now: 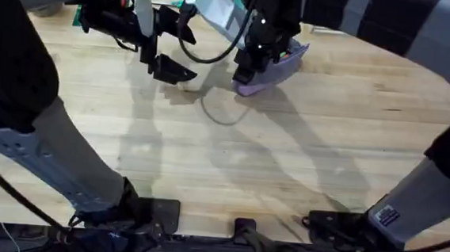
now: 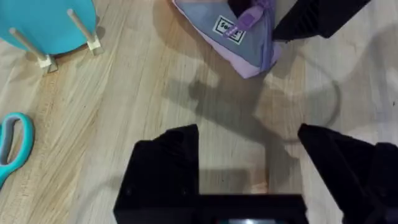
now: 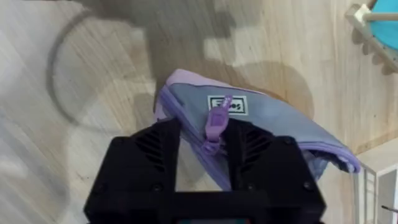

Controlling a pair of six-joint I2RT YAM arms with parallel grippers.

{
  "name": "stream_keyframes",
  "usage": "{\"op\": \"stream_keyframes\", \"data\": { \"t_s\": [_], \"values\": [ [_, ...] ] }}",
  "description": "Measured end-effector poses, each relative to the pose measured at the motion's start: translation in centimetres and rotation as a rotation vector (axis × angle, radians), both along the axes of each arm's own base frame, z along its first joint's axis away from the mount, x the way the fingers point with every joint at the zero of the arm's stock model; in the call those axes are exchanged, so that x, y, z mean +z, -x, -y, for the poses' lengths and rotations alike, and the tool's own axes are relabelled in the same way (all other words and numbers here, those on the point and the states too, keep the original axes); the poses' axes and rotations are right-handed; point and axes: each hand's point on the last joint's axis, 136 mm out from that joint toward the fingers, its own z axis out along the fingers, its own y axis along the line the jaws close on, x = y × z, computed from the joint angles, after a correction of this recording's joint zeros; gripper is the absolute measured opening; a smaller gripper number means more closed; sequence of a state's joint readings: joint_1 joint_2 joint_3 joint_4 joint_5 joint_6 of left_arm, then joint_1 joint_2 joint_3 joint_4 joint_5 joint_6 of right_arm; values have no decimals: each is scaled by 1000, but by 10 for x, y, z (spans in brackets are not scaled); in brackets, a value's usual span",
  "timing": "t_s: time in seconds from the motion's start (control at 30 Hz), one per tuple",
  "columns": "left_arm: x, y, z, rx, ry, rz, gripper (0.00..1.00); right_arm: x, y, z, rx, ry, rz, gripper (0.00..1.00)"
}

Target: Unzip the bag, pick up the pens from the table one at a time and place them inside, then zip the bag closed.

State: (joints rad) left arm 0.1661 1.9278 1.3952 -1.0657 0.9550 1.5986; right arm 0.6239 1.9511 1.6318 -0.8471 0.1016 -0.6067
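The lavender bag (image 1: 281,66) lies on the far middle of the table (image 1: 302,163), one end tipped up. My right gripper (image 1: 249,68) comes down on its near end. In the right wrist view the bag (image 3: 273,118) runs between the black fingers (image 3: 155,149), and its purple zipper pull (image 3: 217,121) stands up in the gap; the right gripper (image 3: 204,134) is closing on the bag there. My left gripper (image 1: 177,71) hovers open just left of the bag, holding nothing. From the left wrist the bag (image 2: 239,37) lies beyond the open left gripper (image 2: 249,134). The pens are out of view.
Teal-handled scissors (image 2: 12,146) lie on the wood off to one side of the left gripper. A blue holder on wooden pegs (image 2: 50,25) stands near them. A white box (image 1: 213,6) sits at the far edge behind the grippers.
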Motion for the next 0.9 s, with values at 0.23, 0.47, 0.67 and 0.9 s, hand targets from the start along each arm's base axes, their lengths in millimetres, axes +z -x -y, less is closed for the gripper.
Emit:
{"op": "stream_keyframes", "data": {
  "t_s": [0.23,0.47,0.67,0.9],
  "values": [
    [0,0,0,0,2,0,993,-1,3,-2,6,-6,-13,184],
    [0,0,0,0,2,0,994,0,2,-2,6,-9,-10,37],
    [0,0,0,0,2,0,994,0,1,-3,6,-12,-6,31],
    [0,-4,0,0,-2,25,994,1,0,-4,-21,-24,-2,31]
  ]
}}
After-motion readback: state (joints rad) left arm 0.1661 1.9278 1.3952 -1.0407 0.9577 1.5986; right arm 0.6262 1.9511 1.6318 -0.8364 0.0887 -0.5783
